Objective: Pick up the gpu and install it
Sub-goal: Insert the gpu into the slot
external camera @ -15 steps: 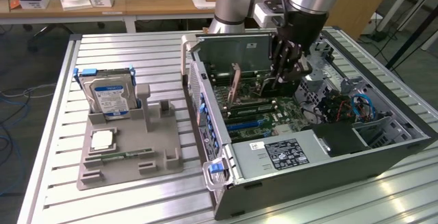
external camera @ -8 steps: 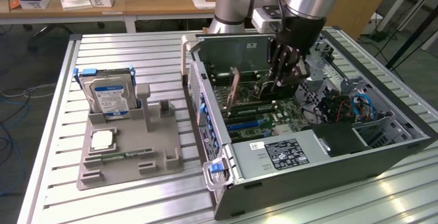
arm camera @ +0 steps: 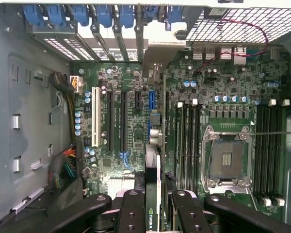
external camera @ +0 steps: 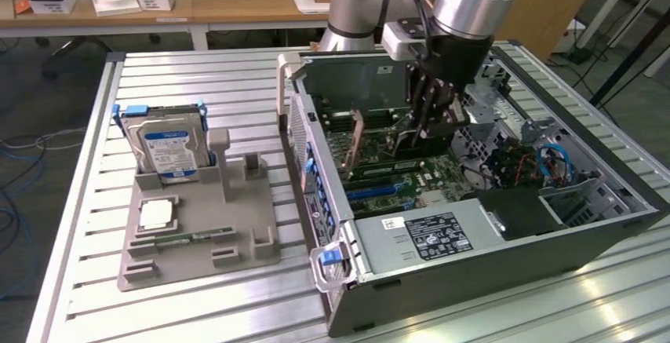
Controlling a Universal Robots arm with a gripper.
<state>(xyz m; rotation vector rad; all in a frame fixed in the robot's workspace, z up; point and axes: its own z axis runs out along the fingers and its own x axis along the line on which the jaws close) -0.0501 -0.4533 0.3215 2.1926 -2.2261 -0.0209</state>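
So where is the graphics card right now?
The gpu is held on edge in the end effector, inside the open computer case, just above the motherboard and its expansion slots.

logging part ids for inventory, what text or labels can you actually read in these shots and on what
"NVIDIA" logo, partly cut off: on the gpu edge held between the gripper fingers.
Blue-and-white label on the hard drive: print too small to read.
White-and-black sticker on the power supply: too small to read.
Motherboard markings: too blurred to read.
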